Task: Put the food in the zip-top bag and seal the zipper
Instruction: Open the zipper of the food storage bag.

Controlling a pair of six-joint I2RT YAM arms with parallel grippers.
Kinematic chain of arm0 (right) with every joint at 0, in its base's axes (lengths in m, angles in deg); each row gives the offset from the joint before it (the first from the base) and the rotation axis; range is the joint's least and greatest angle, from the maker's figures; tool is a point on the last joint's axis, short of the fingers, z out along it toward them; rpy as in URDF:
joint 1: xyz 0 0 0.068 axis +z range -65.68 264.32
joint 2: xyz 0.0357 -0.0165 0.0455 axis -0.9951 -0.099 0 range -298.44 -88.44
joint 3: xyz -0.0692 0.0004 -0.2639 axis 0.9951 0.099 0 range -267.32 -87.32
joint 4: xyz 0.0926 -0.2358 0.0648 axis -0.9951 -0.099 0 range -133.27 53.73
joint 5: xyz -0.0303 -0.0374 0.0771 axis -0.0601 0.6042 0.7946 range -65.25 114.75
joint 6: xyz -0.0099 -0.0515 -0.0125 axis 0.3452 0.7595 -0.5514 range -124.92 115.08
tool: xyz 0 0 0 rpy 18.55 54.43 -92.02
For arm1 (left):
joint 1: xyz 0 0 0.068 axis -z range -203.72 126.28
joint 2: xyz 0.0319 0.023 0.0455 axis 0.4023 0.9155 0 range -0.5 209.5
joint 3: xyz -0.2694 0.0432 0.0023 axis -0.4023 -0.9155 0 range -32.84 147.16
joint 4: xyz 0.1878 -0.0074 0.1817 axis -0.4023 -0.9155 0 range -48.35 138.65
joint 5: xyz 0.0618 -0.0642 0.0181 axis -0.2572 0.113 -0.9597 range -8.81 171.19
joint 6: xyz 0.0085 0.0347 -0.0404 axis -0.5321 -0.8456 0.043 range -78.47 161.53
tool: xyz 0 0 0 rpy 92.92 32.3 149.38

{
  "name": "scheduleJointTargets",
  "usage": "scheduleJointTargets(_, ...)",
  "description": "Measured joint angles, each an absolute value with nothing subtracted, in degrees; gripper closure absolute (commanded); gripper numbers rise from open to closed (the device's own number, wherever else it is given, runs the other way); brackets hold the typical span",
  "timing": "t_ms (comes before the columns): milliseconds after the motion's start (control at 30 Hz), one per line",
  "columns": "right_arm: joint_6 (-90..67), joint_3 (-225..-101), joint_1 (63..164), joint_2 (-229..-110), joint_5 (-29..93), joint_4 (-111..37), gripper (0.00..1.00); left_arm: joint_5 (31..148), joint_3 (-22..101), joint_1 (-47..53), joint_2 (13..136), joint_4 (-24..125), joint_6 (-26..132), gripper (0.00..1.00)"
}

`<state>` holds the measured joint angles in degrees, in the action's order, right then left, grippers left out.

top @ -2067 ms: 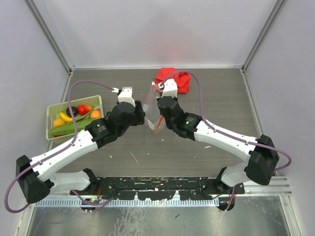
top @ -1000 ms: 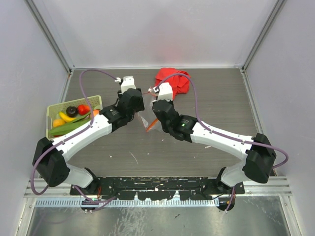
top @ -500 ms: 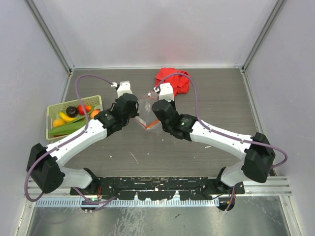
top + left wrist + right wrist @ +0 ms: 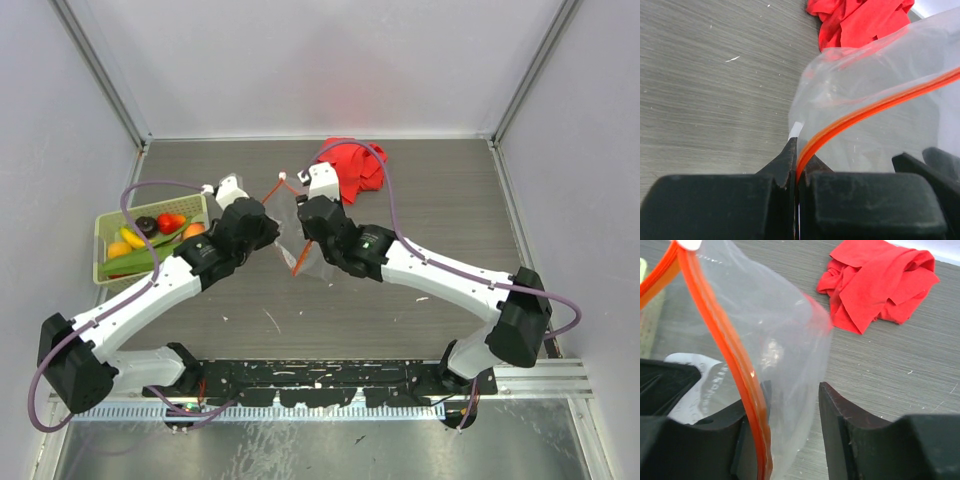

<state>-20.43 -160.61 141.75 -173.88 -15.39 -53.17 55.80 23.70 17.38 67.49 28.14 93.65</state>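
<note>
The clear zip-top bag (image 4: 300, 232) hangs between my two grippers above the table's middle. Its red-orange zipper (image 4: 880, 102) runs into my left gripper (image 4: 798, 160), which is shut on the strip. My right gripper (image 4: 792, 392) stands open, with loose bag film and the zipper (image 4: 715, 325) between its fingers; the right finger does not touch the film. In the top view the left gripper (image 4: 272, 236) and right gripper (image 4: 306, 230) nearly meet at the bag. The food (image 4: 150, 235), a banana, red, orange, purple and green pieces, lies in the basket.
A pale green slotted basket (image 4: 103, 222) sits at the left edge of the table. A crumpled red cloth (image 4: 355, 165) lies at the back, just behind the right wrist. Grey walls close in the table on three sides.
My left gripper has shut on the zipper strip and drawn slightly left. My right gripper has opened and let go of the bag.
</note>
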Motion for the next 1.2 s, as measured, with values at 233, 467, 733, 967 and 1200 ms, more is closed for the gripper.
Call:
scheduleJointTargets(233, -21.8, -164.7, 145.4, -174.8, -15.3, -57.9, 0.36, 54.4, 23.7, 17.3, 67.5, 23.6, 102.7, 1.00)
scheduleJointTargets(467, -23.1, -166.9, 147.7, -177.2, -16.8, -61.8, 0.37, 53.0, 24.6, 17.3, 68.9, 18.9, 108.3, 1.00)
scheduleJointTargets(733, -23.3, -166.3, 147.9, -177.9, -20.0, -62.7, 0.62, 52.9, 24.6, 17.3, 68.9, 17.7, 110.6, 1.00)
scheduleJointTargets(967, -22.8, -163.8, 147.3, -178.2, -24.5, -62.6, 0.95, 52.8, 24.6, 17.3, 68.9, 17.5, 110.9, 1.00)
scheduleJointTargets(1200, -22.6, -160.1, 145.1, -177.9, -28.7, -60.4, 0.99, 54.1, 23.9, 17.4, 68.9, 18.7, 110.5, 1.00)
